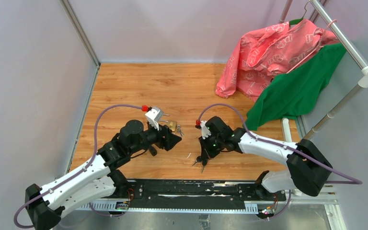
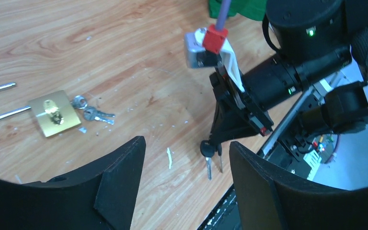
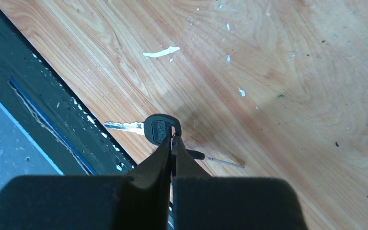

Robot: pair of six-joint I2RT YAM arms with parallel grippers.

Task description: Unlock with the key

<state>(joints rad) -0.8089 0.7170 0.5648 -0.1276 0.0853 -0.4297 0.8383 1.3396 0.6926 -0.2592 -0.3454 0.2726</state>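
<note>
A brass padlock (image 2: pixel 53 113) lies flat on the wooden floor, with a small bunch of silver keys (image 2: pixel 92 113) next to it; it also shows in the top view (image 1: pixel 172 125). Two thin metal bars (image 2: pixel 5 114) run left from it. My left gripper (image 2: pixel 187 160) is open and empty, hovering near the padlock in the top view (image 1: pixel 171 139). My right gripper (image 3: pixel 172 140) is shut on a black-headed key (image 3: pixel 157 128) at its ring end. The key hangs tip down by the floor's near edge (image 2: pixel 208 151). A second thin key (image 3: pixel 218 160) dangles beside it.
A black rail (image 1: pixel 196 191) runs along the near edge just below the key. A white scrap (image 2: pixel 168 157) lies on the floor. A pink garment (image 1: pixel 268 52) and a green one (image 1: pixel 302 86) hang from a white rack (image 1: pixel 359 57) at the back right.
</note>
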